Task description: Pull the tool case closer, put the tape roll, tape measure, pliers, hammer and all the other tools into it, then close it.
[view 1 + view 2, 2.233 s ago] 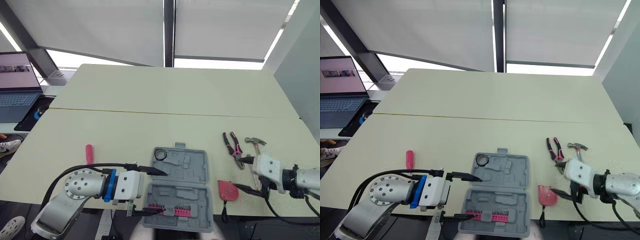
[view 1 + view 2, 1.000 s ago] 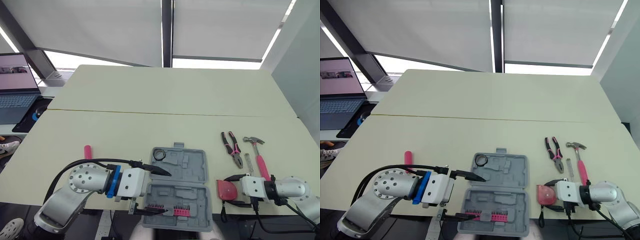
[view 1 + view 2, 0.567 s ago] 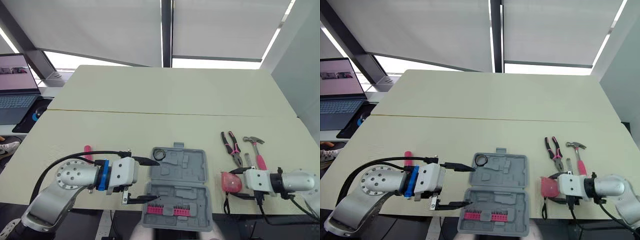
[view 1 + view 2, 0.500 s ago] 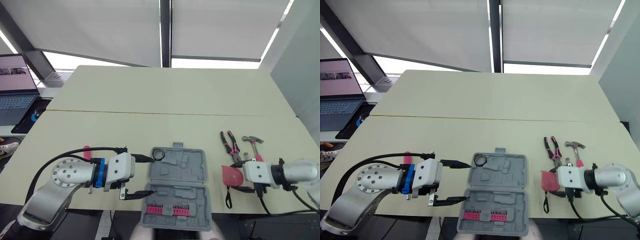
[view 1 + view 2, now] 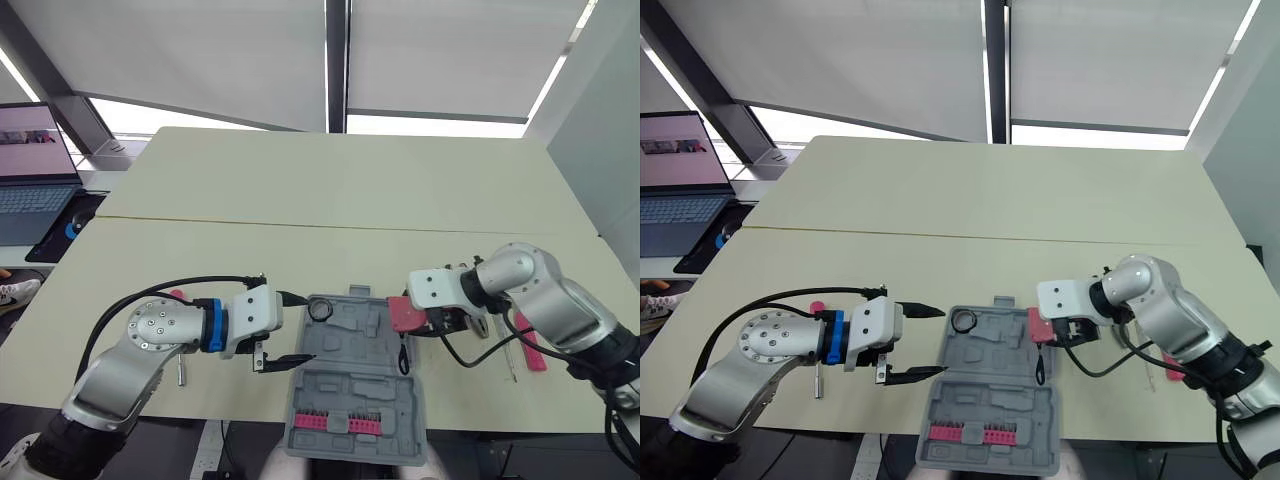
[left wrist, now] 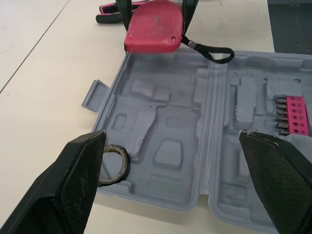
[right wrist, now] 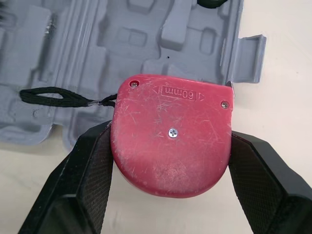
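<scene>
My right gripper [image 7: 170,146] pinches the tape measure [image 6: 153,27] across its rounded edges above the case [image 5: 370,385]; I judge it hard, smooth, probably slippery and dense, while my left gripper [image 5: 306,328] hangs spread.

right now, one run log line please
right gripper: holding tape measure over tool case edge | left gripper: open, beside case | tape roll: in case

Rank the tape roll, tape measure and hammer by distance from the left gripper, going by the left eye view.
1. tape roll, in a left corner of the case, right beside the left gripper.
2. tape measure, held in the right gripper at the case's right edge.
3. hammer, lying far right.
</scene>
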Robot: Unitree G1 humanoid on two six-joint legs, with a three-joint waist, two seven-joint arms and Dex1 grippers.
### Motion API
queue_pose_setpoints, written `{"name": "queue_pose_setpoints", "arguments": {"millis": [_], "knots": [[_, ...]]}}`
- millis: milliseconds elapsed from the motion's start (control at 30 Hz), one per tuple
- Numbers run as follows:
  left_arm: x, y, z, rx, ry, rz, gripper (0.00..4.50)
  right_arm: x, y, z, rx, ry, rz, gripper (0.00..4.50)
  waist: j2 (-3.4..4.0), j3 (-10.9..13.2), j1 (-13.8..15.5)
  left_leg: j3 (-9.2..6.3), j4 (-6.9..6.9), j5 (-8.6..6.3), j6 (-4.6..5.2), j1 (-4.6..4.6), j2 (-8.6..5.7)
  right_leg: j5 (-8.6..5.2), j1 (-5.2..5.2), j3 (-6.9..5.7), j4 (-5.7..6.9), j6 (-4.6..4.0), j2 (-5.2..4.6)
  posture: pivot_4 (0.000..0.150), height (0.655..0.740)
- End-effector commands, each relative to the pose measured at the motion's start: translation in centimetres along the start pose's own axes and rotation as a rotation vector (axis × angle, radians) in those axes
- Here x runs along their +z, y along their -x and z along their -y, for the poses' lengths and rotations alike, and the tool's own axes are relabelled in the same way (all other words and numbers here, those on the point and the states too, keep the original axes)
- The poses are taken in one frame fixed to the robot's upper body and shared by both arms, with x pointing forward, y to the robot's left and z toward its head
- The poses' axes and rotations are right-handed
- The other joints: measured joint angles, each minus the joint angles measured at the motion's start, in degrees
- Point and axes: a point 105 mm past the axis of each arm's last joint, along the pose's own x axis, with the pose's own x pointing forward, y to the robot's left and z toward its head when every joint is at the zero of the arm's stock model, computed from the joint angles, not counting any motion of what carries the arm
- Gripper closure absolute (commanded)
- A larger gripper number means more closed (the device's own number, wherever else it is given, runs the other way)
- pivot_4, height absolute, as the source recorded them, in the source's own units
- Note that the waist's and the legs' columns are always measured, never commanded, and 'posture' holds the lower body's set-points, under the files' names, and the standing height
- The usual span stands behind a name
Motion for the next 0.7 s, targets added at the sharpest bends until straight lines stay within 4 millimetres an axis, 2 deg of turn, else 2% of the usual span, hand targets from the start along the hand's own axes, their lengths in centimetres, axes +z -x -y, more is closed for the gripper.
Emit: {"name": "queue_pose_setpoints", "arguments": {"millis": [33, 300, 700], "knots": [[0.3, -0.4, -0.3, 0.025, -0.049, 0.016, 0.00, 0.3, 0.3, 1.4, -0.019, 0.021, -0.029, 1.36, 0.00, 0.00, -0.03, 0.01, 0.01, 0.00, 0.00, 0.01, 0.00, 0.00, 0.00, 0.01, 0.02, 0.00, 0.00, 0.150, 0.7400], [-0.2, -1.0, 0.8, 0.016, -0.071, 0.019, 0.00, -0.2, -0.9, 1.2, 0.021, 0.028, -0.067, 1.36, 0.01, 0.00, -0.13, 0.01, 0.00, 0.00, 0.00, 0.02, 0.02, 0.01, -0.03, 0.02, 0.05, -0.01, -0.01, 0.150, 0.7400], [0.3, -1.3, 0.4, 0.010, -0.102, 0.039, 0.00, -1.0, -2.3, 1.2, 0.029, 0.027, -0.085, 1.36, 0.01, 0.00, -0.19, 0.01, 0.01, 0.00, 0.00, 0.04, 0.02, 0.01, -0.03, 0.01, 0.09, -0.01, -0.01, 0.150, 0.7400]]}}
